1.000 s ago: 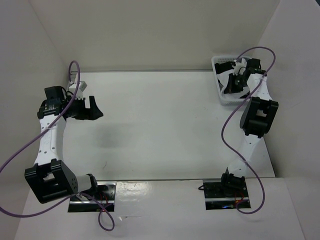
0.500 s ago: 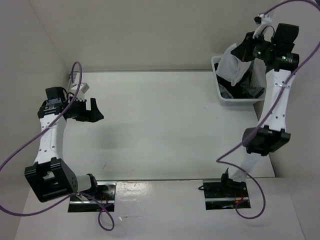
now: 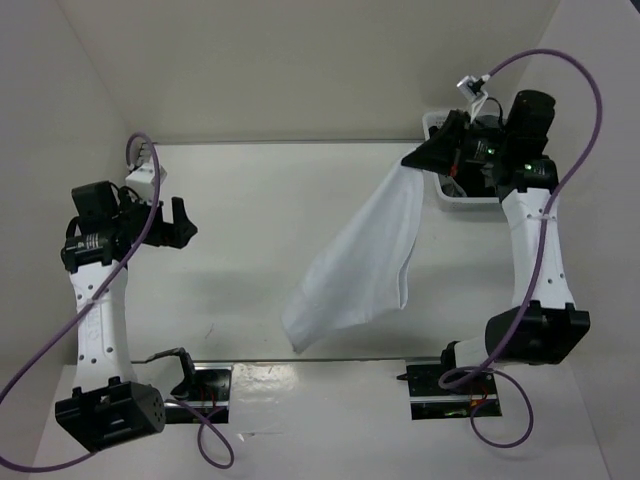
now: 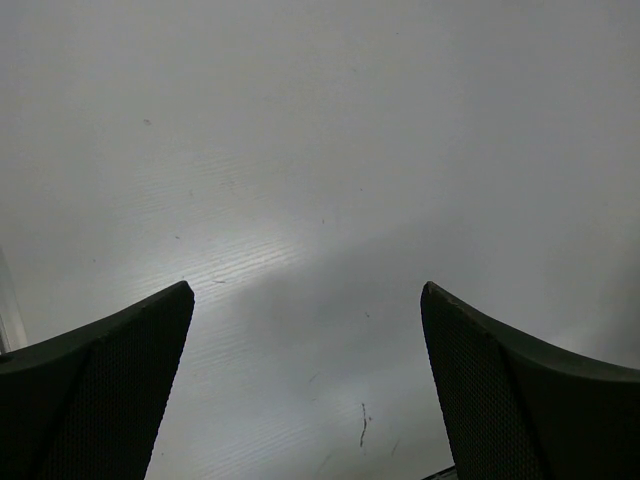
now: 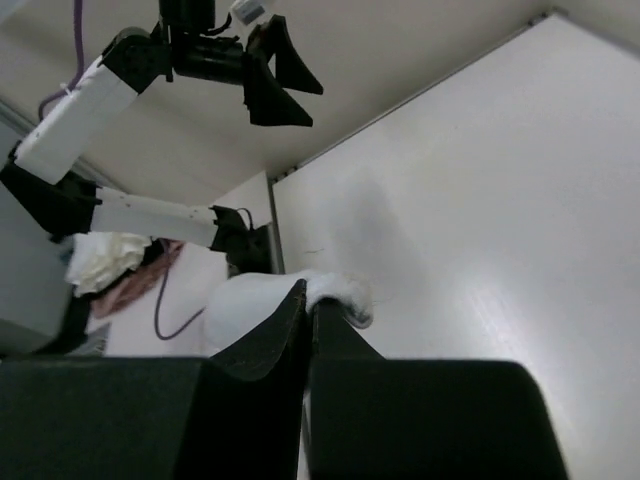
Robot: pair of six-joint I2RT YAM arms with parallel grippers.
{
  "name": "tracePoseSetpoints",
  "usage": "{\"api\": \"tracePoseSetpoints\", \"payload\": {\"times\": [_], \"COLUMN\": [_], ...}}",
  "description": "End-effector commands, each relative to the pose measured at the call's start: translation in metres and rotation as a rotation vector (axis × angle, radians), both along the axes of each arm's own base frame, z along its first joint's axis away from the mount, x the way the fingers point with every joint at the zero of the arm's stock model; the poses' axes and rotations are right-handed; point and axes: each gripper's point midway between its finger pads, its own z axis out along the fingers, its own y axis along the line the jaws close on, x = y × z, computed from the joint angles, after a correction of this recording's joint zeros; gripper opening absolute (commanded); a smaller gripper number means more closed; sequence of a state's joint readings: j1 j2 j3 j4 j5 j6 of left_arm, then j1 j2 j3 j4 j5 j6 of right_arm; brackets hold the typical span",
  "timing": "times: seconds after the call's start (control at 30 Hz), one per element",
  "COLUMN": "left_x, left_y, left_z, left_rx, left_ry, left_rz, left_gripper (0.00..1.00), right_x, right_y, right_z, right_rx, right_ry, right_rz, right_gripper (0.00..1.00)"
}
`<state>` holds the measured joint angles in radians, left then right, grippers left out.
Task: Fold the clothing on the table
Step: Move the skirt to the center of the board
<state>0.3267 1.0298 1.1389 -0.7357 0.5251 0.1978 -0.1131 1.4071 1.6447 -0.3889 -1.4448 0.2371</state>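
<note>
Top external: right claw [image 3: 420,157] clamped on hanging clothing [image 3: 365,260]; left claw [image 3: 187,222] spread, apparently empty.

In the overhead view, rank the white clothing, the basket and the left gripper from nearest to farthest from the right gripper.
1. clothing: clamped in the right gripper, hanging from it.
2. basket: just beside it, far right corner.
3. left gripper: open, across on the left side.
</note>
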Motion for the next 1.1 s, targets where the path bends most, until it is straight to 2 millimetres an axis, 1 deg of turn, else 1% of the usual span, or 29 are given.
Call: {"api": "tracePoseSetpoints", "payload": {"times": [0.0, 0.03, 0.07, 0.1, 0.13, 0.17, 0.2, 0.23, 0.27, 0.33, 0.37, 0.43, 0.47, 0.5, 0.57, 0.6, 0.63, 0.7, 0.73, 0.77, 0.8, 0.83, 0.87, 0.9, 0.93, 0.97, 1.0, 1.03, 1.07], "left_x": [0.006, 0.007, 0.005, 0.005, 0.004, 0.000, 0.000, -0.002, -0.006, -0.007, -0.007, -0.007, -0.007, -0.008, -0.010, -0.010, -0.011, -0.012, -0.012, -0.013, -0.014, -0.015, -0.015, -0.016, -0.017, -0.017, -0.018, -0.021, -0.021], "left_y": [0.009, 0.011, 0.010, 0.010, 0.004, -0.001, -0.004, -0.007, -0.008, -0.010, -0.012, -0.011, -0.011, -0.012, -0.015, -0.015, -0.015, -0.016, -0.016, -0.016, -0.016, -0.016, -0.016, -0.017, -0.017, -0.019, -0.019, -0.020, -0.020], "left_z": [-0.027, -0.032, -0.038, -0.049, -0.048, -0.051, -0.050, -0.054, -0.056, -0.053, -0.053, -0.052, -0.052, -0.050, -0.051, -0.051, -0.048, -0.046, -0.046, -0.044, -0.041, -0.039, -0.039, -0.036, -0.034, -0.033, -0.029, -0.030, -0.030], "left_rx": [-0.026, -0.035, -0.048, -0.052, -0.052, -0.068, -0.073, -0.081, -0.085, -0.083, -0.090, -0.079, -0.079, -0.076, -0.075, -0.075, -0.071, -0.067, -0.067, -0.063, -0.059, -0.056, -0.056, -0.052, -0.048, -0.054, -0.041, -0.039, -0.039], "left_ry": [0.101, 0.126, 0.168, 0.208, 0.202, 0.222, 0.212, 0.219, 0.229, 0.214, 0.211, 0.197, 0.196, 0.188, 0.188, 0.188, 0.177, 0.168, 0.168, 0.158, 0.148, 0.140, 0.140, 0.130, 0.120, 0.117, 0.099, 0.094, 0.094], "left_rz": [0.058, 0.073, 0.073, 0.053, -0.006, -0.038, -0.061, -0.078, -0.078, -0.091, -0.098, -0.104, -0.104, -0.104, -0.113, -0.113, -0.113, -0.113, -0.113, -0.113, -0.113, -0.113, -0.113, -0.113, -0.113, -0.120, -0.125, -0.125, -0.125], "left_gripper": [1.00, 1.00, 1.00, 1.00, 1.00, 1.00, 1.00, 1.00, 1.00, 1.00, 1.00, 1.00, 1.00, 1.00, 1.00, 1.00, 1.00, 1.00, 1.00, 1.00, 1.00, 1.00, 1.00, 1.00, 1.00, 1.00, 1.00, 1.00, 1.00], "right_x": [0.004, 0.023, 0.033, 0.036, 0.057, 0.069, 0.061, 0.066, 0.072, 0.075, 0.079, 0.081, 0.087, 0.090, 0.092, 0.089, 0.088, 0.073, 0.068, 0.053, 0.037, 0.031, 0.017, 0.010, -0.006, -0.017, -0.025, -0.036, -0.057], "right_y": [-0.012, -0.019, -0.024, -0.025, -0.034, -0.039, -0.016, -0.007, 0.012, 0.021, 0.011, 0.012, 0.002, 0.001, 0.009, 0.026, 0.037, 0.075, 0.103, 0.116, 0.140, 0.159, 0.167, 0.187, 0.205, 0.217, 0.234, 0.246, 0.260], "right_z": [-0.031, -0.051, -0.065, -0.082, -0.105, -0.123, -0.135, -0.153, -0.190, -0.225, -0.256, -0.278, -0.299, -0.305, -0.314, -0.313, -0.302, -0.289, -0.265, -0.258, -0.246, -0.217, -0.209, -0.186, -0.176, -0.168, -0.149, -0.140, -0.131], "right_rx": [0.033, 0.029, 0.024, 0.019, -0.049, -0.173, -0.290, -0.410, -0.618, -0.780, -0.889, -0.979, -1.060, -1.091, -1.140, -1.139, -1.131, -1.062, -0.993, -0.963, -0.865, -0.794, -0.772, -0.698, -0.676, -0.658, -0.609, -0.581, -0.549], "right_ry": [0.083, 0.105, 0.134, 0.220, 0.250, 0.143, 0.162, 0.144, 0.136, 0.145, 0.185, 0.195, 0.228, 0.227, 0.236, 0.209, 0.186, 0.140, 0.082, 0.095, 0.088, 0.042, 0.056, -0.003, -0.032, -0.051, -0.103, -0.134, -0.157], "right_rz": [0.050, -0.003, -0.043, -0.076, -0.196, -0.248, -0.230, -0.250, -0.290, -0.341, -0.405, -0.431, -0.469, -0.480, -0.475, -0.443, -0.429, -0.274, -0.203, -0.114, 0.029, 0.086, 0.149, 0.222, 0.277, 0.314, 0.359, 0.411, 0.485], "right_gripper": [0.00, 0.00, 0.00, 0.00, 0.00, 0.00, 0.00, 0.00, 0.00, 0.00, 0.00, 0.00, 0.00, 0.00, 0.00, 0.00, 0.00, 0.00, 0.00, 0.00, 0.00, 0.00, 0.00, 0.00, 0.00, 0.00, 0.00, 0.00, 0.00]}}
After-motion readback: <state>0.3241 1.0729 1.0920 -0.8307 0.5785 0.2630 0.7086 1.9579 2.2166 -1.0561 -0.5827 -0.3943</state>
